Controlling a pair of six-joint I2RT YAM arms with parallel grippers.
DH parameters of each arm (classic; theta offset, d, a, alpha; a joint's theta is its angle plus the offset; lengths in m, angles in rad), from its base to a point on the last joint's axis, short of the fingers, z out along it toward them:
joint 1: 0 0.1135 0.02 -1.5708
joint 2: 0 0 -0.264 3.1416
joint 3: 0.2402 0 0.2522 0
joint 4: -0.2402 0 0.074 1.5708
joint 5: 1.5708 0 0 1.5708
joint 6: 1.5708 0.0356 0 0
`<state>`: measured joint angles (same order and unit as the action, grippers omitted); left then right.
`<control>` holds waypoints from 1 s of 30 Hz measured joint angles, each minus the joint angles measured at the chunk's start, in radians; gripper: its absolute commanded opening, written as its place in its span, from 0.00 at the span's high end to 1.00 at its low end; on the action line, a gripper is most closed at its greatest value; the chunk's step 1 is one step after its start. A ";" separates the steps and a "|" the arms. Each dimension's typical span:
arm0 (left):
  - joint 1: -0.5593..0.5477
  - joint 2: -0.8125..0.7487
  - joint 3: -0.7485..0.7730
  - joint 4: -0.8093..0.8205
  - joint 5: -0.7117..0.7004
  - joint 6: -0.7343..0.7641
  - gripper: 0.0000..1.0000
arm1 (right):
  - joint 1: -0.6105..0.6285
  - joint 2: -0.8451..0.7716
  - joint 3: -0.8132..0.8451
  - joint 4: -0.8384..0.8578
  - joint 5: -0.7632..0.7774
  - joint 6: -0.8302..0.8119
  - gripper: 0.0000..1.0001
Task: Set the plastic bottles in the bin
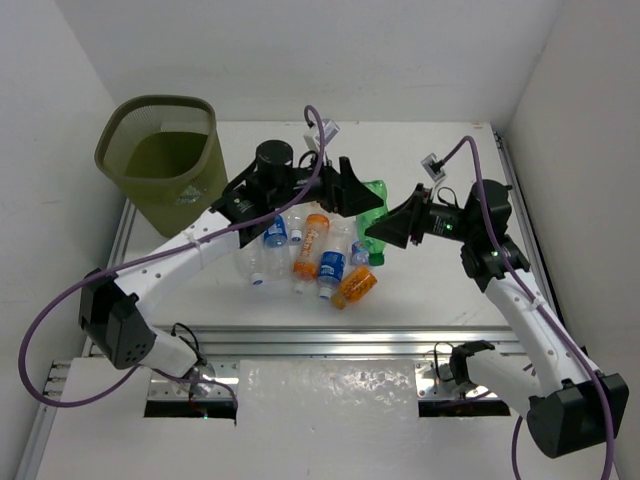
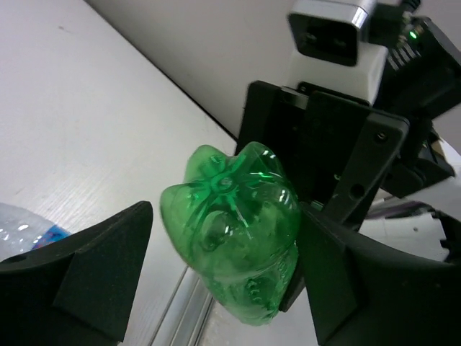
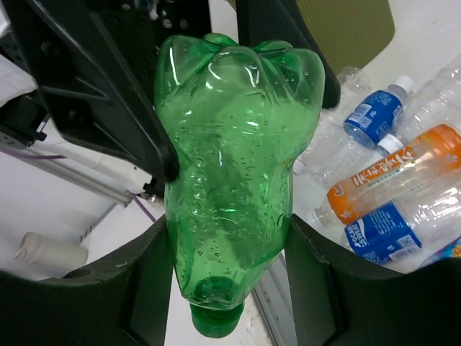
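My right gripper (image 1: pixel 385 232) is shut on the green bottle (image 1: pixel 374 210) and holds it in the air above the pile; in the right wrist view (image 3: pixel 227 267) both pads press the bottle (image 3: pixel 230 166) near its neck, cap toward the bottom. My left gripper (image 1: pixel 345 190) is open around the bottle's base (image 2: pixel 230 216); in the left wrist view (image 2: pixel 223 245) the right finger is close against it and there is a gap at the left finger. The other plastic bottles (image 1: pixel 310 255), clear, blue-labelled and orange, lie on the table. The olive bin (image 1: pixel 165 160) stands far left.
White walls close in the table on the left, back and right. A metal rail (image 1: pixel 320 340) runs along the near edge of the table. The orange bottle (image 3: pixel 392 169) and blue-labelled bottles (image 3: pixel 382 234) lie below the held bottle.
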<state>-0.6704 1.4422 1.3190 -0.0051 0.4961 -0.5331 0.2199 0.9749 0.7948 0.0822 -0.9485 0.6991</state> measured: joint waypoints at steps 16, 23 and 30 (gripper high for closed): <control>0.021 0.013 0.340 -0.348 -0.467 0.017 1.00 | 0.006 -0.068 0.050 -0.167 0.261 -0.053 0.01; 0.580 -0.024 0.614 -0.641 -0.872 0.014 1.00 | 0.005 -0.031 0.054 -0.418 0.596 -0.085 0.01; 0.829 0.014 0.601 -0.710 -1.019 0.016 0.20 | 0.008 0.011 -0.042 -0.371 0.570 -0.029 0.01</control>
<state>0.1585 1.4563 1.9202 -0.7151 -0.5228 -0.5167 0.2283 0.9859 0.7532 -0.2886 -0.3790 0.6704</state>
